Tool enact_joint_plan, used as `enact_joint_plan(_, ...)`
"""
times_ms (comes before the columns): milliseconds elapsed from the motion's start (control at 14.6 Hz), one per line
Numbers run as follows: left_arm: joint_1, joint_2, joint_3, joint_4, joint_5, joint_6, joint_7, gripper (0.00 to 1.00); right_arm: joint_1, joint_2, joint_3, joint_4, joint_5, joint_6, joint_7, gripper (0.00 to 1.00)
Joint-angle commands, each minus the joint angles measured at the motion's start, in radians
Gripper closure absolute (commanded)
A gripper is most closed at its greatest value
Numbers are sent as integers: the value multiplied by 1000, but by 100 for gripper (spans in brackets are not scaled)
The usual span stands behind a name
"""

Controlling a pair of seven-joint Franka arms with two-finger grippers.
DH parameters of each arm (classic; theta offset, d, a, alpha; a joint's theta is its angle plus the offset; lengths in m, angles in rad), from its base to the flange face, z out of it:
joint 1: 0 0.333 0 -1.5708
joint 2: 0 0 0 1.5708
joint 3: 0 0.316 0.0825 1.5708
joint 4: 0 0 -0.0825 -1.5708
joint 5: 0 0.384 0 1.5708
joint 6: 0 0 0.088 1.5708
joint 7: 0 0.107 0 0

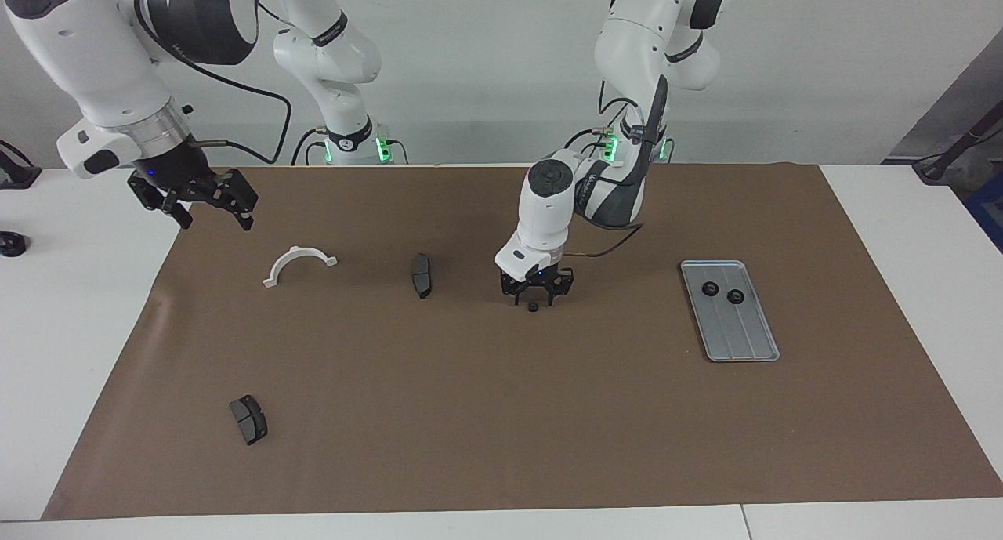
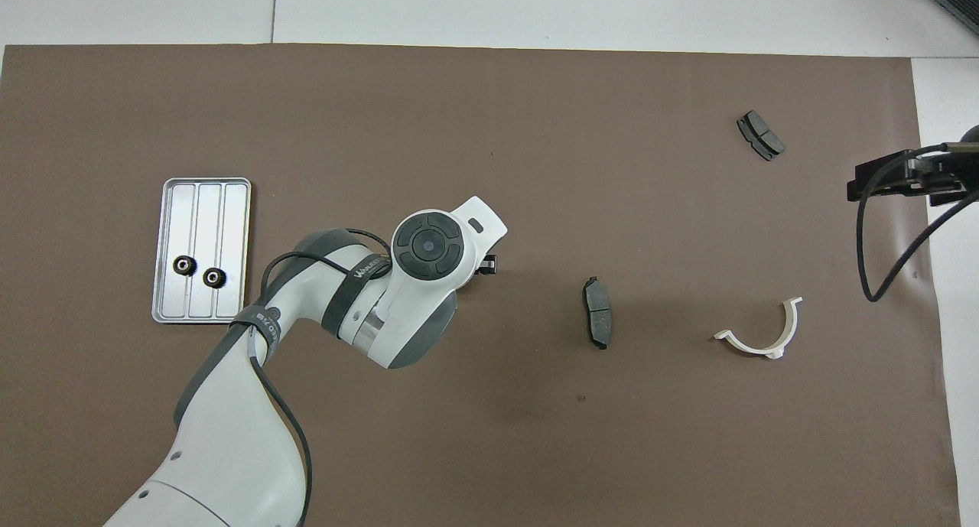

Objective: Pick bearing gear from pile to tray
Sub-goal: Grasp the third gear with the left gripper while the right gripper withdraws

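Observation:
A small black bearing gear [image 1: 533, 307] lies on the brown mat near the middle of the table. My left gripper [image 1: 534, 298] is down on the mat over it, open, with a fingertip on either side of the gear. In the overhead view the left wrist hides this gear. The silver tray [image 1: 746, 338] [image 2: 200, 206] lies toward the left arm's end and holds two more black gears [image 1: 711, 289] [image 1: 736, 295]. My right gripper [image 1: 210, 215] [image 2: 860, 184] hangs open and empty over the mat's edge at the right arm's end.
Spread along the mat toward the right arm's end are a dark brake pad [image 1: 421, 275] [image 2: 596, 322], a white half-ring [image 1: 299, 262] [image 2: 761, 336], and a second pad [image 1: 248, 419] [image 2: 760, 135] farther from the robots.

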Motion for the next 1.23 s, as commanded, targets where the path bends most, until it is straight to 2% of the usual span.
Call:
enact_joint_plan(0, -17, -25, 18, -32, -8, 22, -21, 49, 40, -35, 14, -33, 17, 23, 39, 0)
enact_joint_plan(68, -17, -25, 18, -32, -8, 14, -21, 61, 66, -35, 14, -30, 17, 25, 69, 0)
enact_joint_plan(205, -17, -25, 21, -26, -8, 11, -26, 95, 86, -34, 14, -18, 14, 26, 95, 0)
enact_joint_plan(274, -17, -23, 24, -23, -2, 11, -30, 100, 86, -33, 14, -18, 15, 31, 92, 0)
enact_joint_plan(547, -7, -29, 44, -3, 4, 4, -37, 100, 83, -33, 12, -18, 7, 34, 86, 0)
enact_joint_plan(821, 17, -110, 118, -11, 10, -59, -26, 100, 80, -33, 11, -18, -5, 34, 76, 0)
enact_joint_plan(1026, 123, -169, 130, -26, 10, -105, -6, 100, 89, -37, 14, -22, -5, 31, 86, 0)
enact_joint_plan(1163, 193, -195, 130, -49, 10, -111, 73, 100, 87, -35, 14, -21, -5, 34, 85, 0)
